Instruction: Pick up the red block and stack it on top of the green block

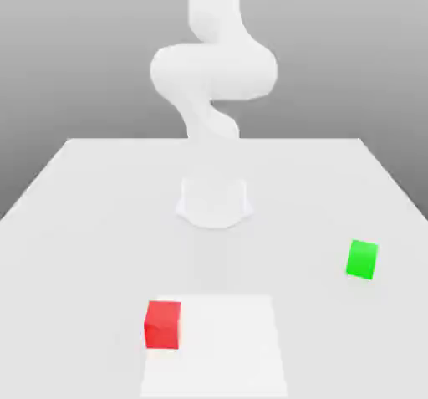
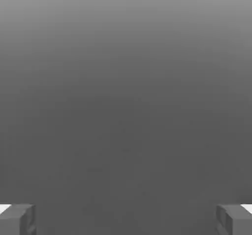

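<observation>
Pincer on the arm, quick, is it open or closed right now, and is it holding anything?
Pincer: open, fingers wide apart in the hand view, holding nothing.

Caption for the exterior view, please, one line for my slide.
Red block at the edge of a white patch, green block apart toward the exterior view's right, not yet stacked.

One block (image 1: 163,325) lies at the exterior view's left, another block (image 1: 362,259) right.
</observation>
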